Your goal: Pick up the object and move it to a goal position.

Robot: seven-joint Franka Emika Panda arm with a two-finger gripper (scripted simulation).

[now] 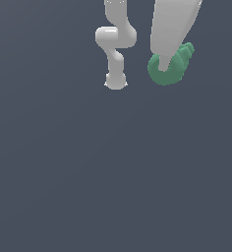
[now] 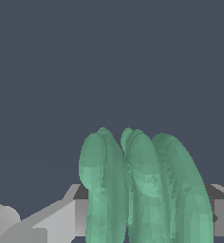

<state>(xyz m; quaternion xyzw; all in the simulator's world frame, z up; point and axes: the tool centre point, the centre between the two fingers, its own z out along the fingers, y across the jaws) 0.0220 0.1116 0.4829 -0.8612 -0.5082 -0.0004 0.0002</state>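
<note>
The object is a small matte green lump with a rounded body and a knobbly end, seen near the top of the exterior view, towards that view's right. My white gripper comes down onto it from above; one finger covers the object's middle and the other finger is hidden. In the wrist view the object shows as several ridged green lobes filling the gap between the grey fingers, with my gripper shut on it. The frames do not show whether it touches the floor.
The arm's white base and lower links stand to the exterior view's left of the object. A plain dark grey floor fills everything else in both views. No marker shows for a goal position.
</note>
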